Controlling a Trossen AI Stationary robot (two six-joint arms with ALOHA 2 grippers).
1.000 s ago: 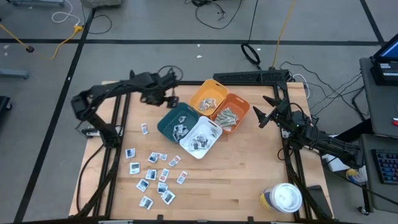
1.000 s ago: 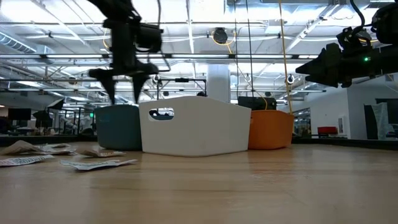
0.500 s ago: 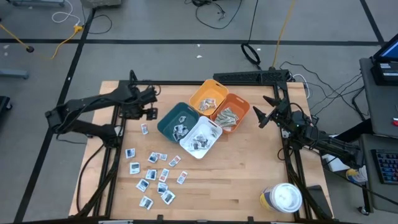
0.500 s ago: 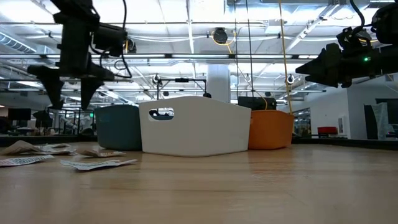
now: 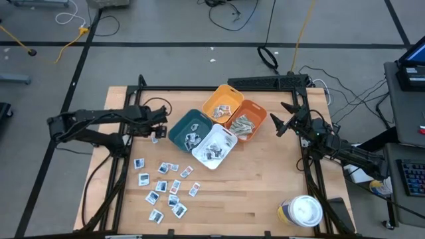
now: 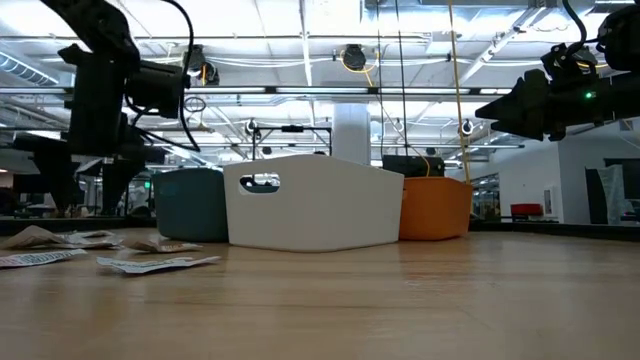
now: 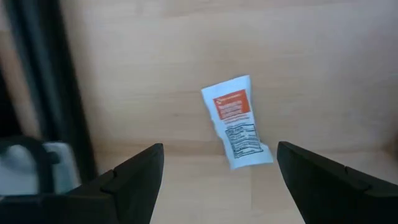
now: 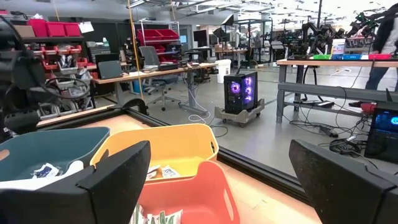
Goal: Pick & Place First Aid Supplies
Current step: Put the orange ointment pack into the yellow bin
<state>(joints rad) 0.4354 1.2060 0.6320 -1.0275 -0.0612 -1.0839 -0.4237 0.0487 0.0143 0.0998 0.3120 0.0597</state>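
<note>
Left wrist view: left gripper (image 7: 217,171) fingers spread wide, holding nothing, with a red-marked packet (image 7: 236,121) flat on the wood just ahead, centred between them. High view puts that packet (image 5: 155,137) left of the teal bin (image 5: 189,129); right gripper (image 5: 277,123) hangs spread and empty at the table's right side.

Robotics lab: workbenches (image 8: 323,65), parts shelving (image 8: 154,34)
</note>
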